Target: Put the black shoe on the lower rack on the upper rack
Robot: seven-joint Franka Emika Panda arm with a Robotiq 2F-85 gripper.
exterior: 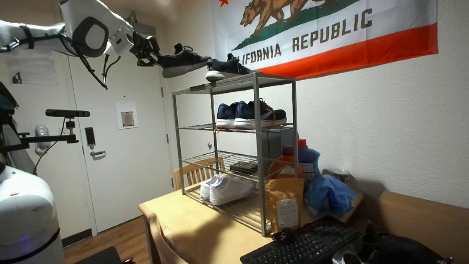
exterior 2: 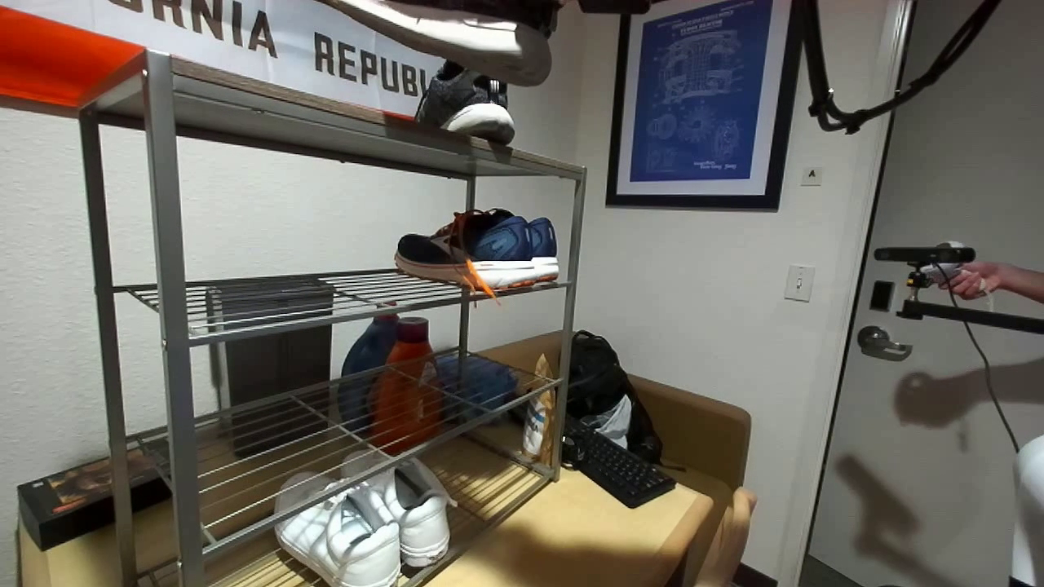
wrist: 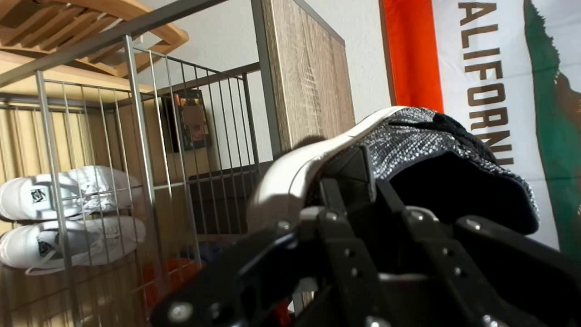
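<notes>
At upper left, holding black, pale-soled sneaker (exterior: 184, 61) in gripper (exterior: 157, 59), clear of the silver-wire lower rack (exterior 2: 326, 319); apparently yet to place onto the wood-topped upper rack (exterior 2: 326, 124) and release.

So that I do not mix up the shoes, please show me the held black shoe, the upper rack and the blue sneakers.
Held black shoe (exterior: 184, 60), in an exterior view: its dark side.
Upper rack (wrist: 310, 75), in the wrist view: its bare wooden top.
Blue sneakers (exterior 2: 502, 242), in an exterior view: one sneaker's blue heel.
</notes>
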